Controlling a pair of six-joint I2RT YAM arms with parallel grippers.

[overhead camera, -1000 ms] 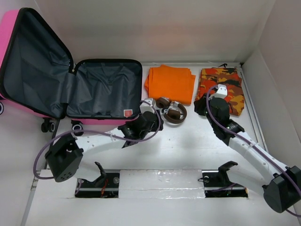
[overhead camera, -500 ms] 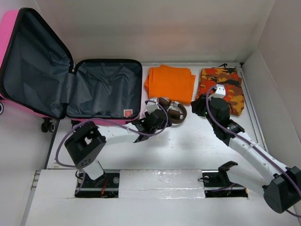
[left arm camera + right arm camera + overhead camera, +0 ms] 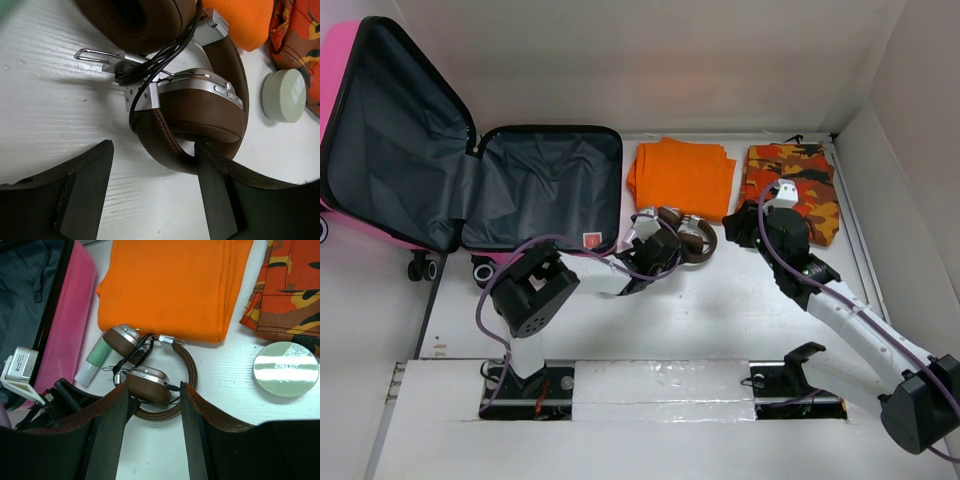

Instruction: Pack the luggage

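The pink luggage point(image 3: 545, 185) lies open and flat on the table point(image 3: 720, 310), its dark grey lining bare, just left of a pair of brown headphones point(image 3: 685, 238) in the overhead view. Its lid stands tilted up farther left of them. The left gripper point(image 3: 655, 245) sits low at the headphones' near-left side with its jaws spread wide. In the left wrist view the gripper point(image 3: 154, 147) has the padded headband of the headphones point(image 3: 200, 107) between its two black fingers point(image 3: 85, 180), which have not closed on it. The right finger looks to touch the headband, though contact cannot be confirmed. The right gripper point(image 3: 745, 225) hangs just right of the headphones, also open and holding nothing. Its wrist camera looks down between its jaws point(image 3: 150, 395) onto the headphones point(image 3: 150, 385). Behind the headphones lies a folded orange garment point(image 3: 682, 178), and to their right, beyond the right gripper, a folded orange camouflage garment point(image 3: 795, 185). A round pale-green tin point(image 3: 285, 368) rests on the table right of the headphones, near the camouflage cloth. A green-and-white tube point(image 3: 93, 360) lies just left of them, beside the luggage's pink shell point(image 3: 67, 325).
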